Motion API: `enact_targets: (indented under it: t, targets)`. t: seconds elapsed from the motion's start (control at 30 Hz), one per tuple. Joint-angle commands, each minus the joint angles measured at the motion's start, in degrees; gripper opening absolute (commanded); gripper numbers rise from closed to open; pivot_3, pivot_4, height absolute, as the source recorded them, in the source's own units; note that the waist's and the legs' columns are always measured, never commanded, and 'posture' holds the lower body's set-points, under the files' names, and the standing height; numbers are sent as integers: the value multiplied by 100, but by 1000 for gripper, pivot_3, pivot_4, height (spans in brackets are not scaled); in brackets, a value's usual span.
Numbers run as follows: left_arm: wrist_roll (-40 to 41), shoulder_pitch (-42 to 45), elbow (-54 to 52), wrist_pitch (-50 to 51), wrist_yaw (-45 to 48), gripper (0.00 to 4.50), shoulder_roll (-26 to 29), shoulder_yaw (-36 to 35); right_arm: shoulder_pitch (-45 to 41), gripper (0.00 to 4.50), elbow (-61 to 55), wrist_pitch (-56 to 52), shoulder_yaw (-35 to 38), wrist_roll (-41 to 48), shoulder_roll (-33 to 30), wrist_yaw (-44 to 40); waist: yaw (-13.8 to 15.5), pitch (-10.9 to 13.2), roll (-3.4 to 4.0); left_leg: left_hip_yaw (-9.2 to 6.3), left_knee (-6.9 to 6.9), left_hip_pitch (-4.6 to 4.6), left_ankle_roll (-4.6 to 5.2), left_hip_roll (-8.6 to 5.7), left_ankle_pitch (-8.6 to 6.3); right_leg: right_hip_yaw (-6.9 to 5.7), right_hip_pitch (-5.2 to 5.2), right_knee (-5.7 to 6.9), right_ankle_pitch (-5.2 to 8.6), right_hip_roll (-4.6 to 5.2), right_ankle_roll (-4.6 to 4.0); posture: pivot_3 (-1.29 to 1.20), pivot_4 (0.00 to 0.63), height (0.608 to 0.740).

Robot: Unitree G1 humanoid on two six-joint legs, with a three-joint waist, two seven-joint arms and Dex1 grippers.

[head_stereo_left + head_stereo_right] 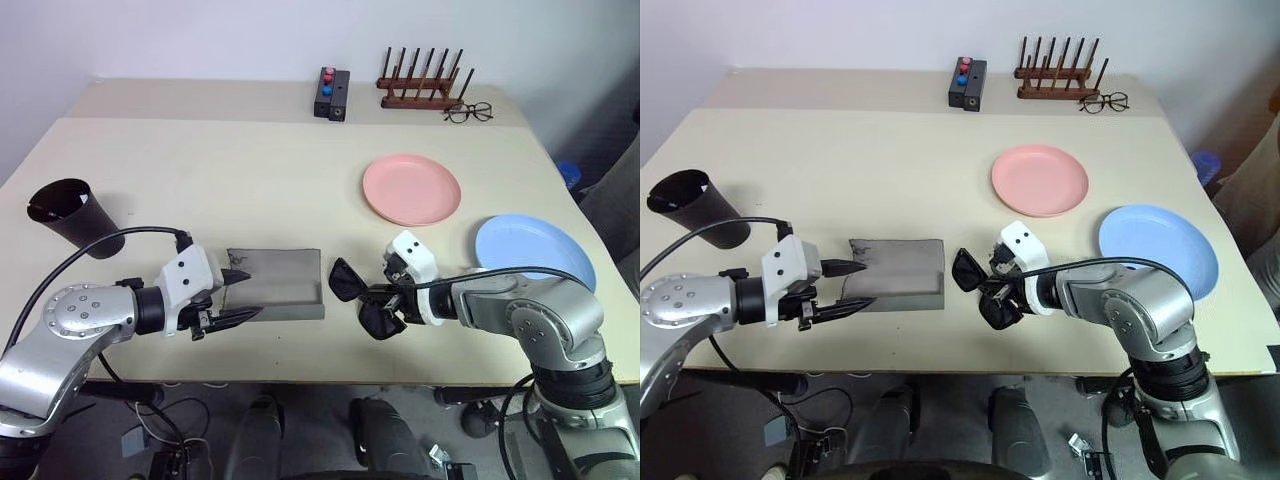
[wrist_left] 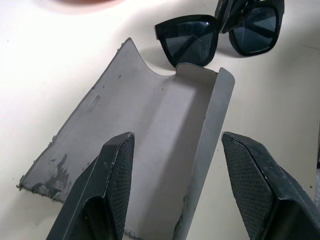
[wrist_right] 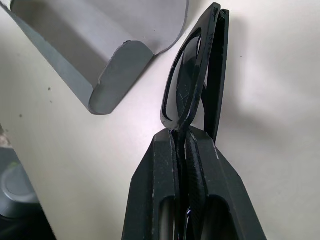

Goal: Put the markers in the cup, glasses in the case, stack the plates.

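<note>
Black sunglasses (image 3: 192, 95) were pinched between the closed fingers of the right gripper (image 3: 186, 145), just beside the open grey case (image 1: 275, 283) on the table (image 1: 200, 170); the left gripper (image 2: 175, 165) stood spread at the case's other end.

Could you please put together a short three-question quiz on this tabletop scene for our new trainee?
1. True or false: the right gripper is shut on the sunglasses.
2. Which plate lies closer to the peg rack: A) the pink plate, B) the light blue plate?
3. Fill in: the grey case lies ____, with the left gripper at its edge.

Key: 1. True, its fingers pinch the frame. 2. A. 3. open.
</note>
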State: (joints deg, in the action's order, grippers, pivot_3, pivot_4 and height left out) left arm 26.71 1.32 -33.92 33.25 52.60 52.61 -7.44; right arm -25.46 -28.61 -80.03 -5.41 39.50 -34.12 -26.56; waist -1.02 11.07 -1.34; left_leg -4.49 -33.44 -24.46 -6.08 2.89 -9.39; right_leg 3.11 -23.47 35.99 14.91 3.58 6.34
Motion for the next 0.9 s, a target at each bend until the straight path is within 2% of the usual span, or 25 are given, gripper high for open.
enact_targets:
  t: [0.03, 0.33, 0.57, 0.7, 0.9]
  targets:
    - [-3, 84, -22, -101, -28, 2842, -9, -77, -5, 5, 132, 382, -208, -428, -417, -35, 1, 0, 0, 1, -1, -1, 1, 0, -1, 0, -2, -4, -1, 1, -1, 0, 150, 740]
    - [-193, 44, 483, -333, -376, 2842, -118, -615, -562, 5, 369, 1574, -493, -575, -962, -1009, -9, 2, 2, 8, -3, -27, 10, 0, -4, 0, -2, -27, -9, 1, -10, 0, 150, 740]
    - [-109, -469, 637, -665, -385, 2842, -245, -1518, -1163, 5, 498, 2655, -706, -696, -1187, -2395, -24, 7, 5, 11, 24, -49, 13, 4, -5, 1, -53, 12, 3, -5, 11, 0, 150, 740]
    - [-118, -913, 747, -1009, -221, 2842, -334, -1925, -1899, 5, 970, 3054, -1081, -826, -650, -2859, -94, 8, 6, 15, 14, -51, 12, 6, -4, 4, -57, 16, 0, -6, 6, 0, 150, 740]
    - [83, -1245, 1051, -1411, -164, 2842, -782, -2254, -2592, 5, 1606, 2993, -1686, -972, 529, -2954, -154, 7, 6, 16, 12, -52, 12, 6, -4, 4, -56, 19, -3, -6, 2, 0, 150, 740]
